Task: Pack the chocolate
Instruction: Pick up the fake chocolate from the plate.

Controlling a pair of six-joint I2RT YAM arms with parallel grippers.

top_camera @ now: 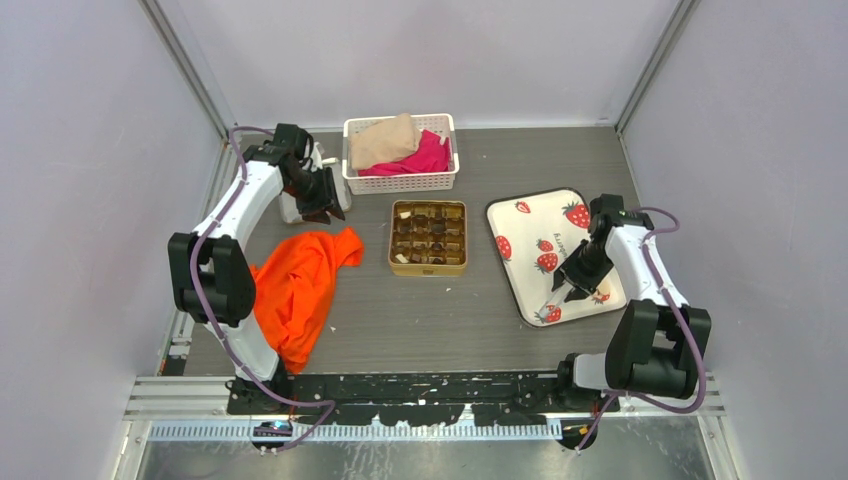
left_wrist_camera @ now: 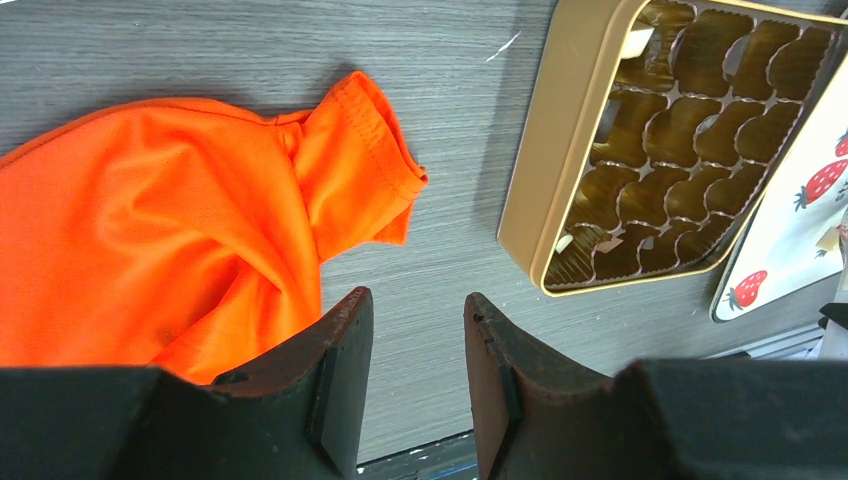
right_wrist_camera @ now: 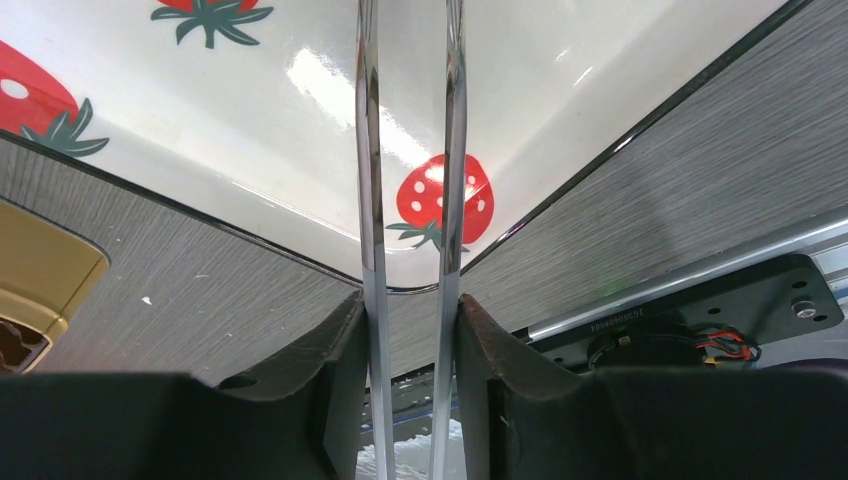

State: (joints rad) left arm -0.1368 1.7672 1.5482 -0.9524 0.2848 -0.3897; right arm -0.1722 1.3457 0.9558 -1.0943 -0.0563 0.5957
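Two grippers. At four o'clock, the right gripper (right_wrist_camera: 410, 305) pinches tongs (right_wrist_camera: 368, 150) over the tray's (top_camera: 530, 215) near corner. Chocolate (top_camera: 438, 227) sits mid-table in the tin (top_camera: 428, 270). At ten o'clock, the left gripper (left_wrist_camera: 418, 300) hangs half-open and empty. Packing seems under way, and the next move probably calls for the tongs to close on a loose piece.

Left pincer (left_wrist_camera: 415, 300) gapes empty; right pincer (right_wrist_camera: 408, 305) clamps metal tongs (right_wrist_camera: 368, 150).

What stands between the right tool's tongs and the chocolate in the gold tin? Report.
Nothing visible: only bare table lies between the tongs, over the strawberry tray, and the chocolate in the gold tin.
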